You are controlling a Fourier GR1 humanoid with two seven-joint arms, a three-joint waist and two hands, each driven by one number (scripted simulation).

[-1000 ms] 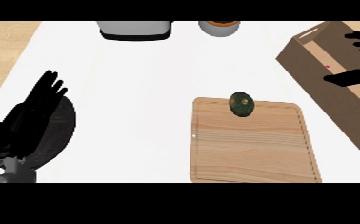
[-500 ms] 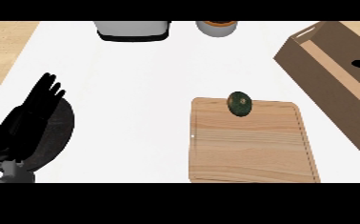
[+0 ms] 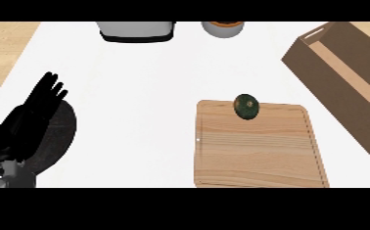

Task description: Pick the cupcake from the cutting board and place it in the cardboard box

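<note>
Dark green rounded cupcake [image 3: 246, 106] on cutting board [image 3: 260, 150], far edge; left robot hand [image 3: 34, 112] straight-fingered, empty.

Cupcake [image 3: 246, 106] on cutting board [image 3: 260, 153], cardboard box [image 3: 327, 75] right, left hand [image 3: 33, 112] resting

Flat bench top [image 3: 145, 87]: plain white, no pattern. Strip along its left edge [image 3: 14, 43]: pale tan wood.
Rectangular wooden cutting board [image 3: 260, 150]: light brown, fine horizontal grain lines.
Small rounded cupcake [image 3: 246, 106]: dark green, faint paler flecks.
Open cardboard box [image 3: 318, 72]: mid brown outside, lighter tan inside.
Left hand [image 3: 33, 116]: black. Forearm [image 3: 18, 175]: grey.
Boxy appliance [image 3: 136, 28]: light grey, black base.
Round pot [image 3: 222, 28]: grey, orange-brown top.
</note>
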